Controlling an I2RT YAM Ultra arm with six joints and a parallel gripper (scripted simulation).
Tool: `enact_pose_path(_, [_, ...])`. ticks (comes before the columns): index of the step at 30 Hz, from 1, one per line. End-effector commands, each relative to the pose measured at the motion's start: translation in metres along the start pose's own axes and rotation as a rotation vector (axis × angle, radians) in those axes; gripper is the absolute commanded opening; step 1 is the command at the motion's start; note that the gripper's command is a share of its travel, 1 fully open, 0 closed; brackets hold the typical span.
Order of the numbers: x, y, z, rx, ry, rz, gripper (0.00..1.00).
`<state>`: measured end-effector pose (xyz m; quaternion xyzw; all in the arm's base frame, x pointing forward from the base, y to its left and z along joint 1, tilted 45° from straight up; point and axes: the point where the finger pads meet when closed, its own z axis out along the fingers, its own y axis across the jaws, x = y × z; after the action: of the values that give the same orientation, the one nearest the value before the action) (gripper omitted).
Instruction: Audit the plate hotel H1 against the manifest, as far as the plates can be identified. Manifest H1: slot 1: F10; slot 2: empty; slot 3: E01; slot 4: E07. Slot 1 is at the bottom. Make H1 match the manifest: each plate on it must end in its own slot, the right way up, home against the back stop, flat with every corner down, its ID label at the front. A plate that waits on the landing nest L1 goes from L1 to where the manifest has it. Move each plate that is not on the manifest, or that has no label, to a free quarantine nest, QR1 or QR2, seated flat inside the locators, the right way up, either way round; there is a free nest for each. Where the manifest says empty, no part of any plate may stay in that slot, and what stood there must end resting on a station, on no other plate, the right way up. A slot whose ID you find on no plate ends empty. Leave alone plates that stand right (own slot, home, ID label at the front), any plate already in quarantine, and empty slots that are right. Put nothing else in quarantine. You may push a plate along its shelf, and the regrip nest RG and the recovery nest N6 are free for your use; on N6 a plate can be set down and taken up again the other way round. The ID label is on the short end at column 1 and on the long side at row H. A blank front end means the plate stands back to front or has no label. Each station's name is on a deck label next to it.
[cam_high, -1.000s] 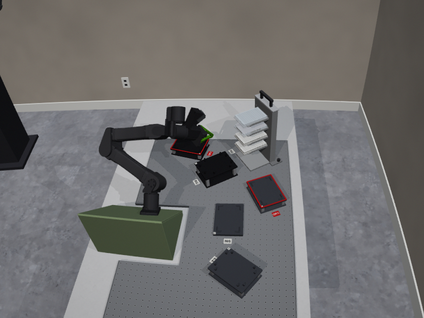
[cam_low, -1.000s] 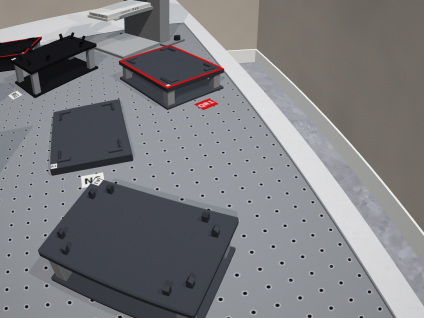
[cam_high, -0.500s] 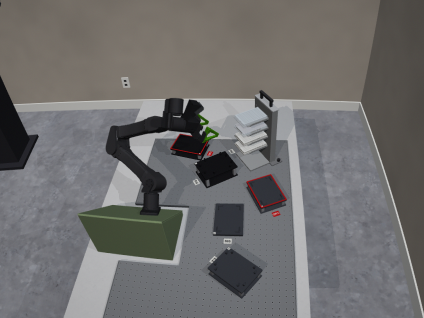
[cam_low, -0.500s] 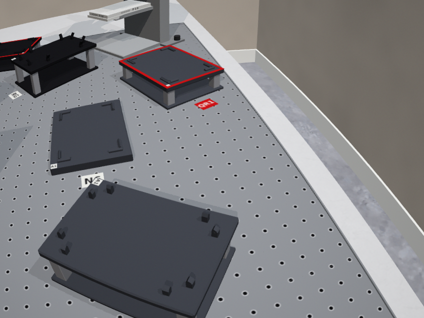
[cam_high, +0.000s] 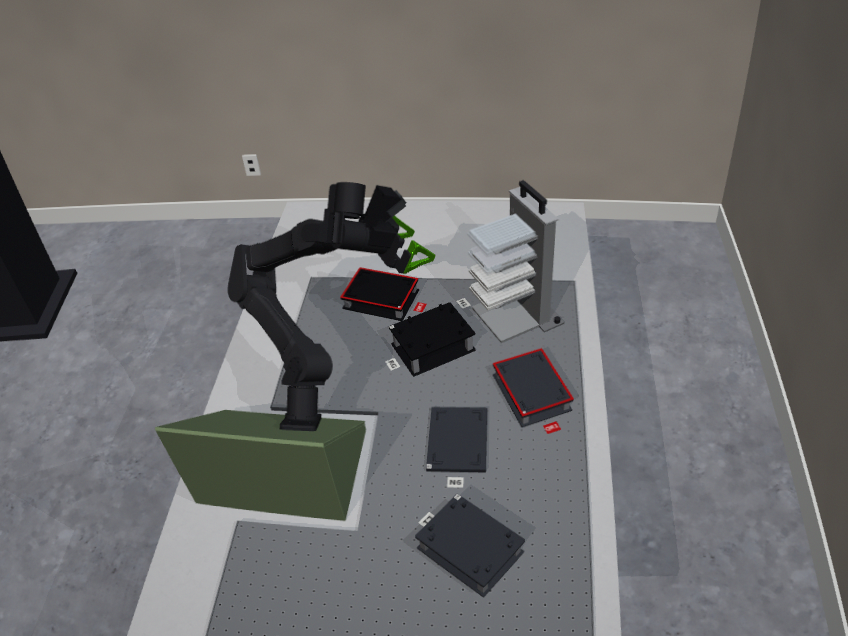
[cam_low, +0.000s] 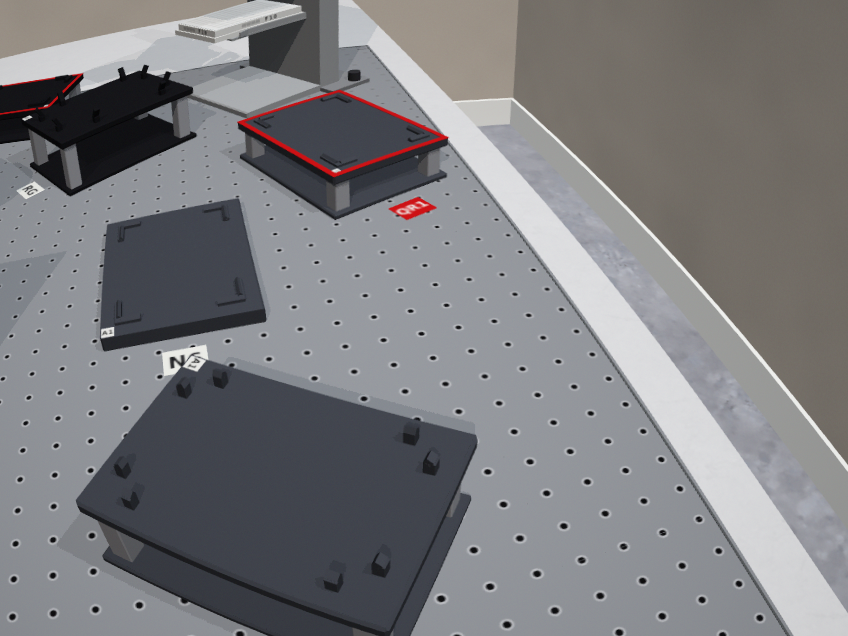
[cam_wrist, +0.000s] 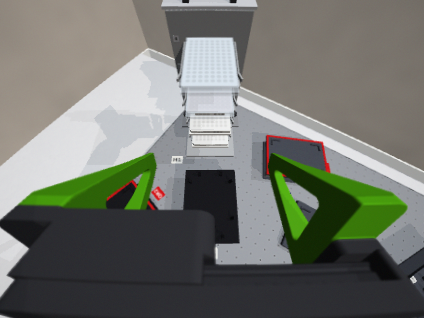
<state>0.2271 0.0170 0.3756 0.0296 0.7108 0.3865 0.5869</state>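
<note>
The plate hotel H1 stands at the back right of the deck with a plate on each of its shelves. The top plate is pale blue-grey, wells up. Below it lie three white plates. The lowest plate shows a side label, too small to read. My gripper is open and empty. It hangs in the air left of the hotel and faces its front, some way off. The front labels are not readable.
Red-rimmed nest QR2 lies below the gripper. The black nest RG and red-rimmed QR1 are bare. A flat pad and a raised nest lie near the N6 label.
</note>
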Motion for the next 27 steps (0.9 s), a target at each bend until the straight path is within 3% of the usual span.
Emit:
enact_pose_path(1, [-0.0011,0.0024,-0.0004,-0.008,0.004,-0.004,1.00])
enact_pose_path(21, [-0.0011,0.0024,-0.0005,-0.008,0.004,-0.004,1.00])
enact_pose_path(27, [-0.0002,0.0025,0.0060,-0.008,0.004,-0.004,1.00])
